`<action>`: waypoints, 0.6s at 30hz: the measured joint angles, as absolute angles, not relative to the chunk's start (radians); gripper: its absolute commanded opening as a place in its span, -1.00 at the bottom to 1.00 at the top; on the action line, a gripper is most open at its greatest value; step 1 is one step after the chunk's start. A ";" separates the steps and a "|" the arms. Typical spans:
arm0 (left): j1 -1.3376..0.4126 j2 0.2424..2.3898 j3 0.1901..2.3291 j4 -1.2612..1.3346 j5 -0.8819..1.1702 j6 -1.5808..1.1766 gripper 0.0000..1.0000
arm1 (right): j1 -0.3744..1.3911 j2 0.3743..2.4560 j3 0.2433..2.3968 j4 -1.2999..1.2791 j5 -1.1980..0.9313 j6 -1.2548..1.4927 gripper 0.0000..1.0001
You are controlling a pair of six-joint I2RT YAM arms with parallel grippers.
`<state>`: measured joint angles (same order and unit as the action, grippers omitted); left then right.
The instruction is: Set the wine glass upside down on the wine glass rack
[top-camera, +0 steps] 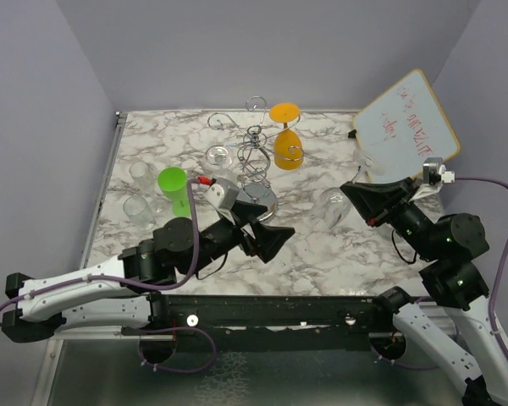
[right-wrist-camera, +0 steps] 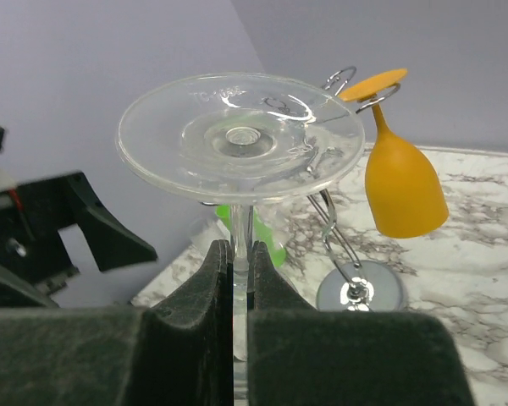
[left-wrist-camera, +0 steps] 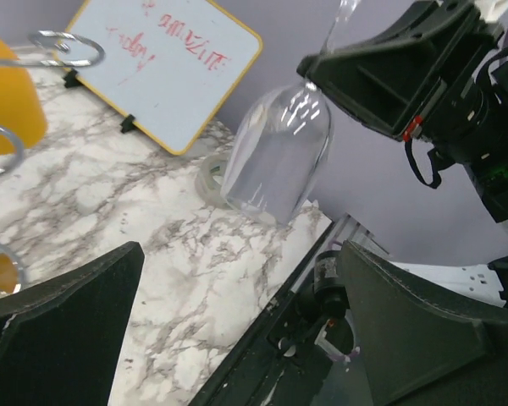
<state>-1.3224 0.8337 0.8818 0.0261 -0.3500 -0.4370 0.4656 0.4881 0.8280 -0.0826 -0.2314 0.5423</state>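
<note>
right gripper: pinching glass stem | glass: inverted (foot up), aloft right of rack, apart from it | left gripper: fingers spread, empty, near rack base

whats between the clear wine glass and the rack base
Bare marble table between clear wine glass and rack base, seen in the top external view.

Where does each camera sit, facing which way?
Top external: above and behind left arm and right arm, both shown, looking down at the table.
Left wrist: faces right, toward the clear glass in the right end effector; own fingers open.
Right wrist: faces left, toward the rack and orange glass; own fingers clamp the stem.
Both wrist views share the clear glass.
</note>
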 measured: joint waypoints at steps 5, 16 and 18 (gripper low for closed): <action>-1.322 0.804 1.102 -0.289 -0.430 -0.421 0.98 | 0.466 0.531 0.855 -0.130 -0.276 0.395 -0.97; -1.322 0.661 1.257 -0.596 -0.627 -0.397 0.98 | 0.466 0.697 0.785 -0.065 -0.293 0.301 -0.98; -1.322 0.656 1.257 -0.609 -0.659 -0.395 0.98 | 0.467 0.744 0.776 -0.035 -0.254 0.313 -0.97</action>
